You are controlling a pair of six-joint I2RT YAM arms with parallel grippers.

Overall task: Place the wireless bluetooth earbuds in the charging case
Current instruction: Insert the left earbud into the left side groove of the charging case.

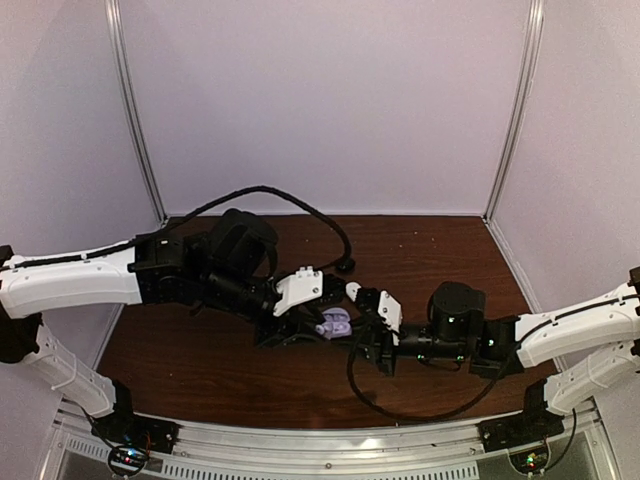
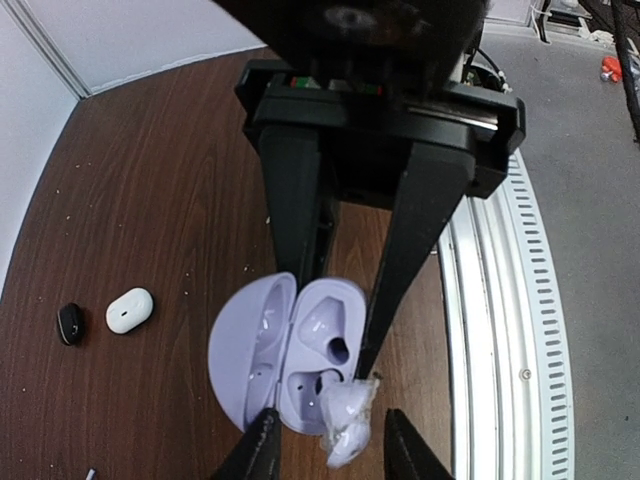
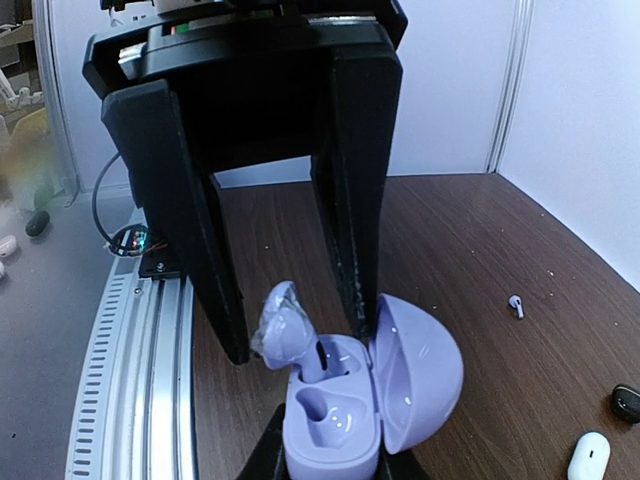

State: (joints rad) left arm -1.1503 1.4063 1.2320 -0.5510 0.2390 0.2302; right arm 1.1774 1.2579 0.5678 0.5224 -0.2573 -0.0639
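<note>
From above, the open lavender charging case (image 1: 337, 322) is held up toward the near edge of the bench (image 1: 200, 360), about midway between its left and right edges. Both arms stretch inward, well above the bench and nearly level, and meet over it. The left end effector (image 1: 318, 330) comes from the left edge and the right end effector (image 1: 352, 320) from the right. This probably lets one steady the case while the other works the bud.

In the left wrist view, the right arm's fingers (image 2: 410, 250) appear clamped on the base of the case, keeping it fixed with the lid open. The pale lavender earbud (image 2: 350, 420) perches at the rim of the base. The left tips stand on either side of the bud without touching it, so that end effector is released.

In the right wrist view, the bud leans over one socket and is not fully seated. The other socket looks empty. I judge it needs a gentle press down. A white stemmed earbud (image 3: 516, 305) lies well apart, toward the far edge.
</note>
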